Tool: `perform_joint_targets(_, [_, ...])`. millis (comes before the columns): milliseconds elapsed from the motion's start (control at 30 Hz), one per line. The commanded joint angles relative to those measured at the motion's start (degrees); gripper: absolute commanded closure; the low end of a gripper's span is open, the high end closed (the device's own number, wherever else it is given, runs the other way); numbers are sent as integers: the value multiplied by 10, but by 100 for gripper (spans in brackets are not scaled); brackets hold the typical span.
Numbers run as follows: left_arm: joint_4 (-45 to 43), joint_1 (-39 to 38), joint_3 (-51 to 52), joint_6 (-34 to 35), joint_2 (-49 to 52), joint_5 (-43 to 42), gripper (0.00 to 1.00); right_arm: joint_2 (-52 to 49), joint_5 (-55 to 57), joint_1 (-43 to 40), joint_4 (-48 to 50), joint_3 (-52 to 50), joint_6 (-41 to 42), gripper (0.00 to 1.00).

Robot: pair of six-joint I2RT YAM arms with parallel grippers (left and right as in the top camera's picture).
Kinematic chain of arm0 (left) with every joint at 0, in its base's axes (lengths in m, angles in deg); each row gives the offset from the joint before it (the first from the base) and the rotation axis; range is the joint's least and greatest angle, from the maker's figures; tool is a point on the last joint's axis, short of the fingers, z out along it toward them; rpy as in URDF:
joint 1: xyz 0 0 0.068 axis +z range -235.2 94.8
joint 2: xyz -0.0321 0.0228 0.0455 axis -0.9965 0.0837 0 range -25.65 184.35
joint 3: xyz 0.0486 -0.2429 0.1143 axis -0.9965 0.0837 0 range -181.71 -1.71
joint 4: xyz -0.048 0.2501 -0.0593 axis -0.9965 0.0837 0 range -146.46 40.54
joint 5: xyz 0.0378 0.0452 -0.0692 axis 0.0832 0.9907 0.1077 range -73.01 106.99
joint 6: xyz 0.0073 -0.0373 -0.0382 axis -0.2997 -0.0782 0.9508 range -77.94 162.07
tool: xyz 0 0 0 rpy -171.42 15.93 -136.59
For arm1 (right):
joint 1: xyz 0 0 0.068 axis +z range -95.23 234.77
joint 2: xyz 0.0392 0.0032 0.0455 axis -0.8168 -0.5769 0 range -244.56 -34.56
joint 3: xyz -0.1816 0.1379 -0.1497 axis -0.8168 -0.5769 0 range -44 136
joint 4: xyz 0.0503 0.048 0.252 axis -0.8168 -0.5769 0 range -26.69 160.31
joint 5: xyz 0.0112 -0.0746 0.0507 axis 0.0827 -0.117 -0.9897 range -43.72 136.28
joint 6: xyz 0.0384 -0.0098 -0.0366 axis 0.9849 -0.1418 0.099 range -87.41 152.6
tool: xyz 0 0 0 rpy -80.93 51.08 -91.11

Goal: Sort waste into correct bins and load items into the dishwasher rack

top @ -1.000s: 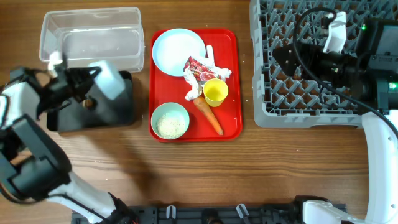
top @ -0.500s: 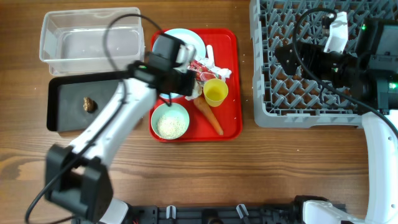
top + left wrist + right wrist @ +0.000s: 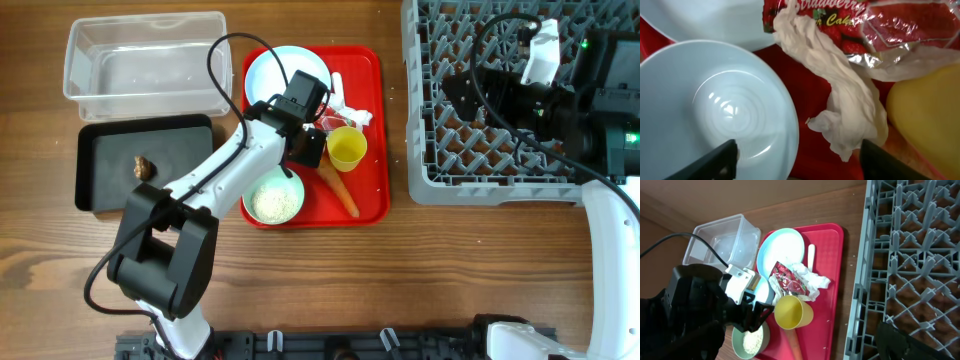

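1. Overhead: the left gripper (image 3: 309, 146) is low over the red tray (image 3: 372, 205), between the plate (image 3: 270, 78) on the far side and the yellow cup (image 3: 347, 148) to its right. Its jaw spread can't be read from here.
2. Overhead: the rice bowl (image 3: 273, 196) sits at the near left of the red tray, with the carrot (image 3: 340, 190) just right of it. The spoon (image 3: 338, 84) lies right of the plate.
3. Overhead: the clear tub (image 3: 145, 55) is far left and the black tray (image 3: 170, 165) is just near of it. The brown lump (image 3: 141, 167) lies in the black tray.
4. Overhead: the rack (image 3: 440, 150) is on the right. The right gripper (image 3: 458, 96) is above it, and I can't tell whether it is spread or closed.
5. Left wrist: the left gripper's fingers (image 3: 715, 161) are wide apart and hold nothing. An empty bowl (image 3: 715, 105) is under the left finger. The napkin (image 3: 845, 100) lies between the two fingers, touching the wrapper (image 3: 840, 17) beyond it. The yellow cup is at the right edge and the plate is far left.
6. Right wrist: the rack fills the right side. The red tray is to the left, with the wrapper and napkin lying at the plate's near edge and the yellow cup just near of them. The left gripper is left of the yellow cup. The right gripper's fingers show at the near left and near right corners, wide apart.
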Motion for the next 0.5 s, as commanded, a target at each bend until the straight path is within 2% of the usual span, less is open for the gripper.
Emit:
perform_joint_targets(0, [45,1,-50,5,-33,10,18,-5,6,2,0,8,-4,0])
perform_joint_targets(133, [129,-1,-98,5,-76,-34,19,-5,6,2,0,8,-4,0])
perform_joint_targets(267, [204,-19,-90,5,-79,-93,27,-5,6,2,-5,8,-4,0])
perform_joint_targets(367, [217,-40,-52,5,-71,-123,30,-5,6,2,-10,8,-4,0])
perform_joint_targets(467, [199,-58,1,34,-67,-126,32,-5,6,2,-14,8,-4,0])
